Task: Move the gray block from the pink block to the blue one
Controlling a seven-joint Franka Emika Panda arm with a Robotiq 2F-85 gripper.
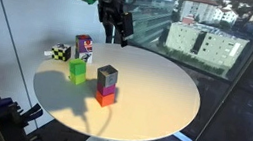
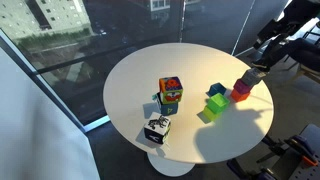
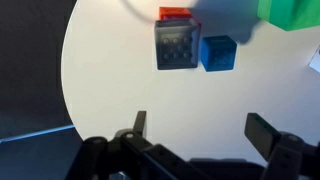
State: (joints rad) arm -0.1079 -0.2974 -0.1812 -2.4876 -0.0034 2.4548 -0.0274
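Observation:
The gray block (image 1: 108,75) sits on top of the pink block (image 1: 105,97) near the middle of the round white table (image 1: 162,101). Both exterior views show the stack; the gray block (image 2: 247,76) and the pink block (image 2: 241,94) stand near the table edge in one of them. In the wrist view the gray block (image 3: 177,45) hides most of the pink block (image 3: 175,13). The blue block (image 3: 217,53) stands right beside the stack, and it also shows in an exterior view (image 2: 214,90). My gripper (image 1: 120,31) hangs above the table, away from the stack, open and empty (image 3: 200,130).
A green block (image 1: 77,70) stands near the stack, also in the wrist view (image 3: 290,12). A taller multicoloured printed box (image 1: 83,47) and a black-and-white checkered box (image 1: 60,54) stand farther off. Windows stand along one side of the table.

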